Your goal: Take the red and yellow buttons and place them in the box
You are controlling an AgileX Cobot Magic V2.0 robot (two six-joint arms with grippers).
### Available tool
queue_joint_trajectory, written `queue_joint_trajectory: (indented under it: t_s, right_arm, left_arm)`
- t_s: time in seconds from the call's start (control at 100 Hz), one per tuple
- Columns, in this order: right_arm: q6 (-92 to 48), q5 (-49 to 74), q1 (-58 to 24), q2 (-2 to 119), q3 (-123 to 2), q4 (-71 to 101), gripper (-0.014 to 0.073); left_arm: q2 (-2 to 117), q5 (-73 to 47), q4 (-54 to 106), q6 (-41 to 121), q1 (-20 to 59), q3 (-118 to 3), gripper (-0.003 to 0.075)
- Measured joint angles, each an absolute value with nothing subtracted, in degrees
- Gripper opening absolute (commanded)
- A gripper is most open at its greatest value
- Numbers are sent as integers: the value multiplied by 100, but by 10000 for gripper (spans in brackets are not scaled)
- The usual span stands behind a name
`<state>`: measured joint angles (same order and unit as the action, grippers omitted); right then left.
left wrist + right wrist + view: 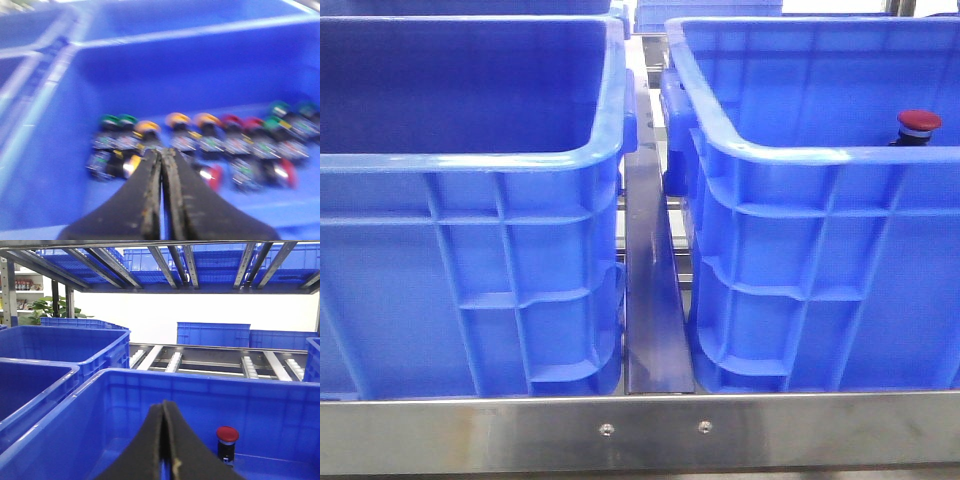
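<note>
A red button [919,122] with a round red cap on a black body stands upright inside the right blue crate [790,150]. It also shows in the right wrist view [227,435], beyond and to one side of my right gripper [165,404], which is shut and empty over that crate [210,385]. My left gripper [161,151] is shut and empty above a row of several buttons on a blue crate's floor [200,75]. Among them are yellow-capped ones [178,120] and red-capped ones [231,121]. This view is blurred. Neither gripper shows in the front view.
The left blue crate [470,160] stands beside the right one, with a metal divider rail [655,300] between them. Green-capped buttons [119,120] lie in the same row. More blue crates [212,334] and roller rails [175,360] lie beyond, with shelving overhead.
</note>
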<state>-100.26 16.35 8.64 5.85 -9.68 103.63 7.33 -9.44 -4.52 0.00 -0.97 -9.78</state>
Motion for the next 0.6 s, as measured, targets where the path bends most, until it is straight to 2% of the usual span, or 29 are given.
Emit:
queue_joint_trajectory:
  t_s: [0.19,0.35,0.6]
  right_arm:
    - [-10026,1635,864,585,-968,10363,-67]
    - [-10026,1635,864,585,-968,10363,-67]
    - [-10026,1635,864,585,-968,10363,-67]
  left_arm:
    - [50,-335,-40,0,-443,-12,-20]
    - [-32,-782,0,0,-456,-11,-20]
    - [-32,-769,-48,0,-456,-11,-20]
